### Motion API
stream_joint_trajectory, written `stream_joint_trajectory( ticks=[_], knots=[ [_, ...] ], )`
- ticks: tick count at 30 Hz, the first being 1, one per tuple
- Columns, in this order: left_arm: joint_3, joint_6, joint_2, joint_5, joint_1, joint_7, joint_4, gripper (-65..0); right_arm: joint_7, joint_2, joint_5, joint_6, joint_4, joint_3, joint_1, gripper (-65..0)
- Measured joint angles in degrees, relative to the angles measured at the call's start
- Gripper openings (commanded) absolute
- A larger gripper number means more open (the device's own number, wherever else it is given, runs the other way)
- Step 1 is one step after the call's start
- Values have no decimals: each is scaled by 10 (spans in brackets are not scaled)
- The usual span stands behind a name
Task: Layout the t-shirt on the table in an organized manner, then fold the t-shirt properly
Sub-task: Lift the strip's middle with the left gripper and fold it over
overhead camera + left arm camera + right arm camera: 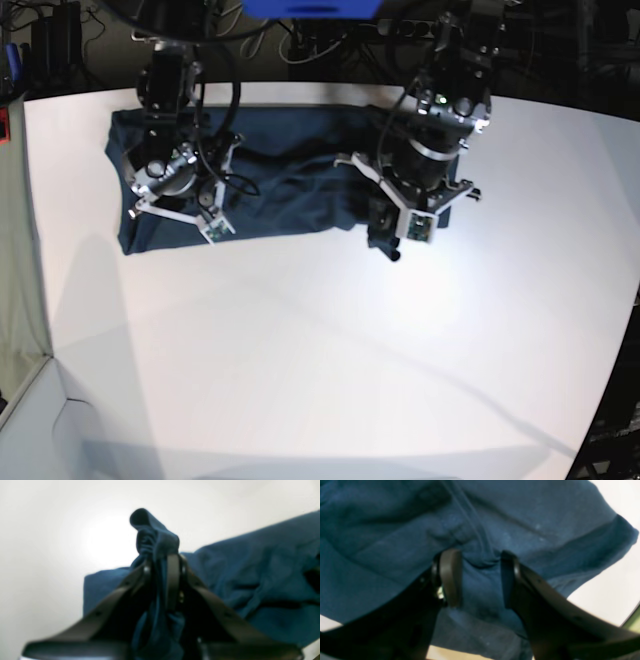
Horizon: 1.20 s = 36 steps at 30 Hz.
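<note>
Folding step under way: one t-shirt (290, 185), dark navy, bunched in a long strip across the far part of the table (330, 360), its left end lying flatter than its right. Left gripper (162, 562), on the right in the base view, clamped on a raised tuft of the cloth, folds hanging down between its closed jaws. Right gripper (477, 577), on the left in the base view, jaws apart and straddling a small ridge of fabric near a sleeve hem; whether actually pressed onto the cloth, cannot tell. Best done by closing on that ridge first, then carrying the raised end inward, toward the right gripper, without twisting the held tuft. Counted: one shirt, one table, two grippers.
</note>
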Motion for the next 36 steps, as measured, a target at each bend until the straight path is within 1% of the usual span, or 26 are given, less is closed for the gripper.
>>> stream_joint_trajectory(
  ticks=[5, 8, 10, 14, 17, 20, 22, 28, 30, 36],
  knots=[
    [-33, 0, -2, 4, 9, 2, 14, -650, 1, 0, 0, 0, 0, 0, 0, -381],
    [-25, 1, -2, 1, 5, 2, 14, -650, 0, 0, 0, 0, 0, 0, 0, -381],
    [-7, 2, -1, 7, 3, 2, 14, -650, 1, 0, 0, 0, 0, 0, 0, -381],
    [51, 2, 0, 2, -13, 5, 11, -650, 2, 0, 0, 0, 0, 0, 0, -381],
    [73, 1, 1, 2, -28, -5, -2, -650, 0, 0, 2, 0, 0, 0, 3, -381],
    [101, 2, -2, 6, -32, 6, -21, -650, 0, 0, 2, 0, -5, 0, 7, -381],
    [124, 2, -1, 3, -39, 3, -33, -650, 0, 0, 2, 0, -7, 0, 7, -381],
    [145, 2, 0, 2, -43, 0, -54, -644, 1, 0, 2, 0, -7, 0, 8, -381],
    [145, 2, 0, 2, -43, 0, -54, -604, 0, 0, 2, 0, -7, 0, 8, -381],
    [145, 2, 0, 4, -41, -3, -53, -374, 0, 0, 2, 0, -7, 0, 8, -381]
  ],
)
